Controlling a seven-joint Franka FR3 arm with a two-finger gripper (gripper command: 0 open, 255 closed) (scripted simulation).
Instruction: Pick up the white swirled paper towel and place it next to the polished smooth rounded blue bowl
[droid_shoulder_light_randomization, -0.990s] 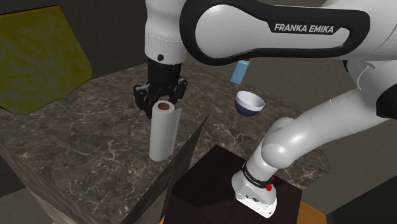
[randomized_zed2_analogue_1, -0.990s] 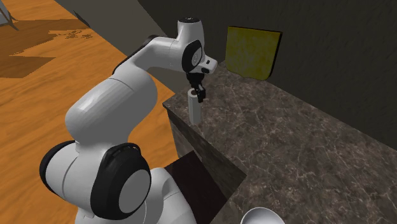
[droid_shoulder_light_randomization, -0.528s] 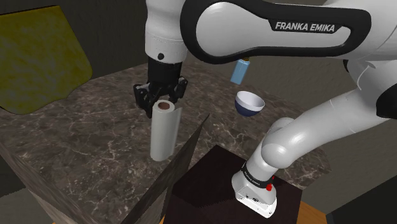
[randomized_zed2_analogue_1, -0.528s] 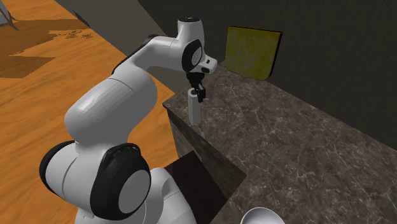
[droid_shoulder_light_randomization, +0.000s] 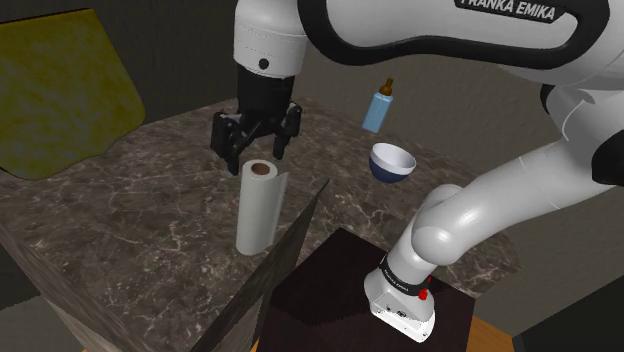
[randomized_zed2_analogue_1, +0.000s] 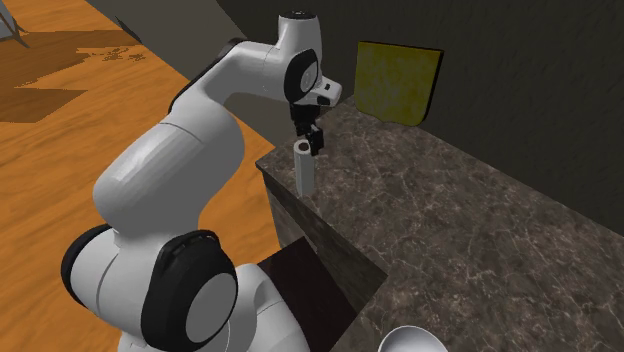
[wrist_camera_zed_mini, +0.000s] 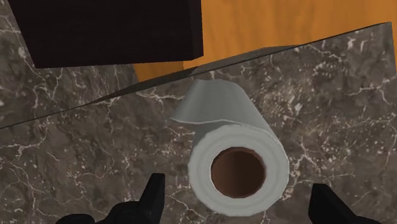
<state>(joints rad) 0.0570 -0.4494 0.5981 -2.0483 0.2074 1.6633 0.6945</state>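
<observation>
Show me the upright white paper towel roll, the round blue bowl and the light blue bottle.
upright white paper towel roll (droid_shoulder_light_randomization: 256, 215): shoulder view, on its side wall.
round blue bowl with white inside (droid_shoulder_light_randomization: 386, 173): shoulder view, on its outer wall.
light blue bottle with brown top (droid_shoulder_light_randomization: 376, 111): shoulder view, on its body.

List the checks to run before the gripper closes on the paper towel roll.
1. Gripper open: ok, fingers stand apart.
2. Paper towel roll upright on the marble counter: ok.
3. Roll centred between the fingers: ok in the wrist view.
4. Fingers low enough to clasp the roll: not ok, their tips are at or above its top.
5. Blue bowl has bare counter beside it: ok.
</observation>
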